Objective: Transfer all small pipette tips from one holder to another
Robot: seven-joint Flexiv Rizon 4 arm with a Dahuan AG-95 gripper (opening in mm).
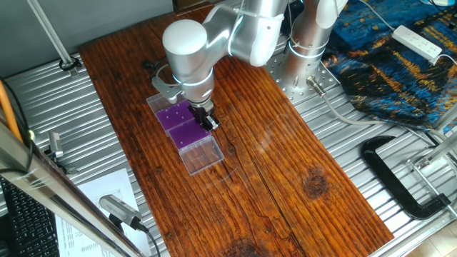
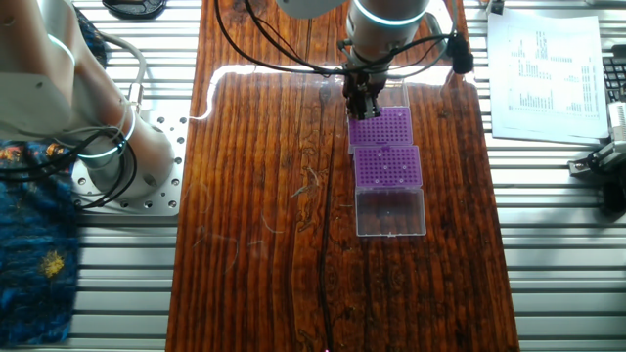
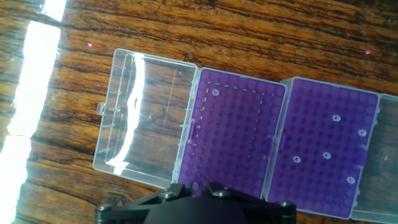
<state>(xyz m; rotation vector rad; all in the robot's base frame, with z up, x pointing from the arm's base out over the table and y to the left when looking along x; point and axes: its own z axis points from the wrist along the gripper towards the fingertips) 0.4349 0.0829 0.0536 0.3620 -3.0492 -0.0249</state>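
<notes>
My gripper [image 2: 365,101] hovers over far purple rack [image 3: 233,140]; jaw state unclear from here. One pipette tip [image 3: 215,93] sits in that rack, five dot neighbouring rack [image 3: 326,146]. Transfer looks barely begun, direction uncertain.

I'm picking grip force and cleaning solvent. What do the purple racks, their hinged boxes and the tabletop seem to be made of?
The purple racks look like moulded opaque plastic: uniform colour, regular hole grid, slight sheen. The hinged boxes appear to be clear, glossy hard plastic; the wood grain shows through and the lid glares. The tabletop looks like dark stained wood with a lacquered finish, judging by its grain, knots and window reflection.
</notes>
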